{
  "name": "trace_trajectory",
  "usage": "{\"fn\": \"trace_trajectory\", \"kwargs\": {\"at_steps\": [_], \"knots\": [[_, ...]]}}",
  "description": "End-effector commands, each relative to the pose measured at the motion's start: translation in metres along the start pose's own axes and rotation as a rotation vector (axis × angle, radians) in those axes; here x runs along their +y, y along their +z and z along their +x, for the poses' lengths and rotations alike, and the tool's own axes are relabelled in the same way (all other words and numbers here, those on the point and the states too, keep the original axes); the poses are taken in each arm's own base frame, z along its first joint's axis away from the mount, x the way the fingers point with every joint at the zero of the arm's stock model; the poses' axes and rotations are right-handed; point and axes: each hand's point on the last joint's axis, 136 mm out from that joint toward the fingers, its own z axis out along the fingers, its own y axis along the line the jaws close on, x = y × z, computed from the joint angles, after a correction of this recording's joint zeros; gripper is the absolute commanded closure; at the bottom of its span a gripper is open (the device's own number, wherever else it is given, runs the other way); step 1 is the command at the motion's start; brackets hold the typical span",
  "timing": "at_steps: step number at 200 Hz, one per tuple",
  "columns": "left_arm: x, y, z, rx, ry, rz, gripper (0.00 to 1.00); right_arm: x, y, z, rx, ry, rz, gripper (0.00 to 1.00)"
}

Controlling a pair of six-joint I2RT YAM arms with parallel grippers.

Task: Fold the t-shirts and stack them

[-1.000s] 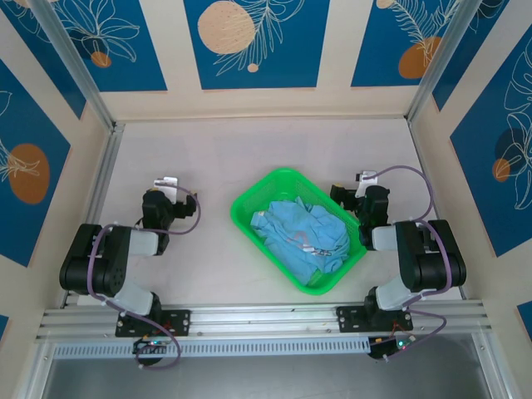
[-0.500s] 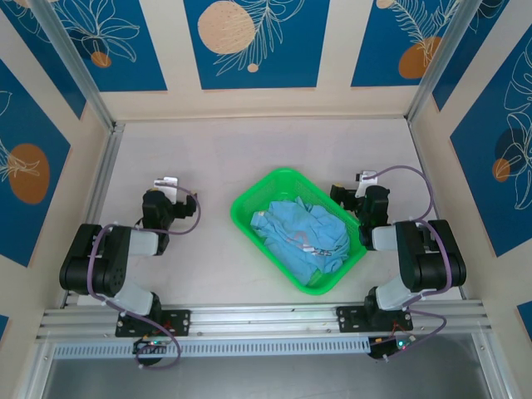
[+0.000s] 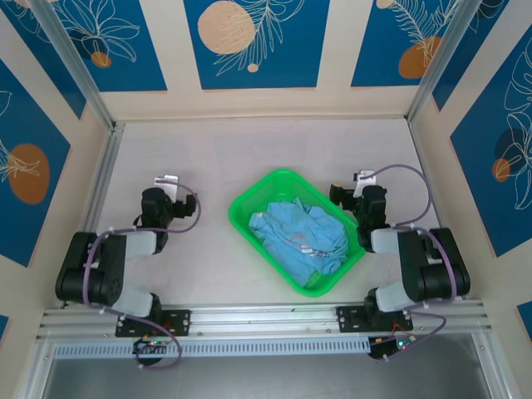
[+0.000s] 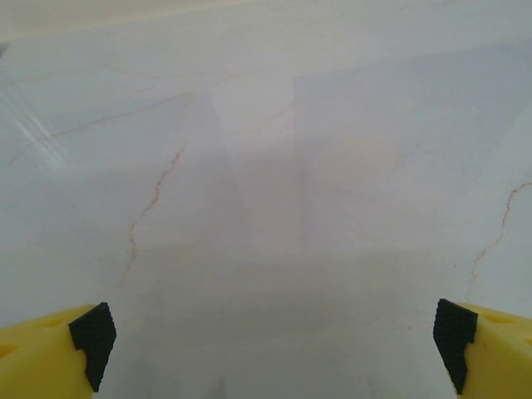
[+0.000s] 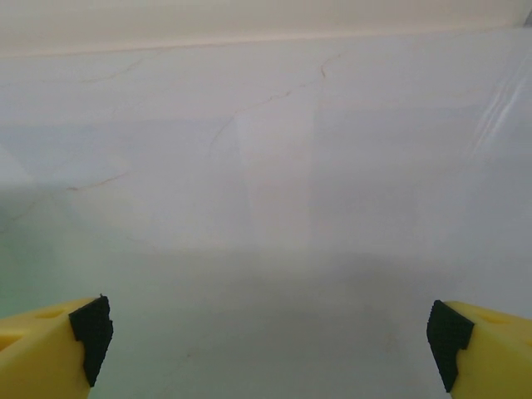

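Crumpled light sky-blue t-shirts (image 3: 302, 235) lie bunched inside a bright green basket (image 3: 246, 204) at the table's middle. My left gripper (image 3: 163, 189) rests low over the bare table well left of the basket. Its yellow fingers with black pads (image 4: 93, 341) stand wide apart, so it is open with nothing between them. My right gripper (image 3: 353, 188) sits just off the basket's right rim. It too is open, its pads (image 5: 91, 334) spread over bare tabletop (image 5: 274, 249).
Cream walls with blue leaf panels close in the table (image 3: 208, 158) at the back and both sides. A metal rail (image 3: 266, 317) runs along the near edge by the arm bases. Bare table surface lies behind and to the left of the basket.
Both arms have shifted slightly, their elbows dropping a little. The basket and shirts stay where they were.
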Motion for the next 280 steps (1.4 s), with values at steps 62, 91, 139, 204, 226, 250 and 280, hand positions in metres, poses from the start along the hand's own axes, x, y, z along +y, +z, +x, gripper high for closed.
{"fn": "trace_trajectory", "kwargs": {"at_steps": [62,91,139,204,226,250,280], "knots": [[-0.083,-0.1,-0.179,-0.264,-0.23,0.409,0.0,-0.016,-0.113,-0.074,-0.11,0.373,0.08,0.01],[-0.085,-0.098,-0.173,-0.132,-0.571,0.448,0.0,-0.025,-0.134,-0.05,0.005,0.664,0.08,0.01],[-0.133,-0.087,-0.164,-0.013,-0.459,0.629,0.0,0.004,-0.141,-0.026,0.187,0.803,-0.093,0.01],[-0.216,-0.021,-0.08,0.512,0.027,0.489,0.09,0.001,-0.145,0.033,0.544,0.733,0.147,0.06],[-0.221,-0.001,-0.056,0.619,0.18,0.416,0.1,0.003,-0.152,0.039,0.63,0.626,0.234,0.06],[-0.225,0.012,-0.038,0.71,0.233,0.409,0.12,0.003,-0.157,0.04,0.702,0.59,0.303,0.05],[-0.247,0.011,-0.028,0.756,0.214,0.524,0.18,0.015,-0.158,0.031,0.732,0.538,0.257,0.05]]}}
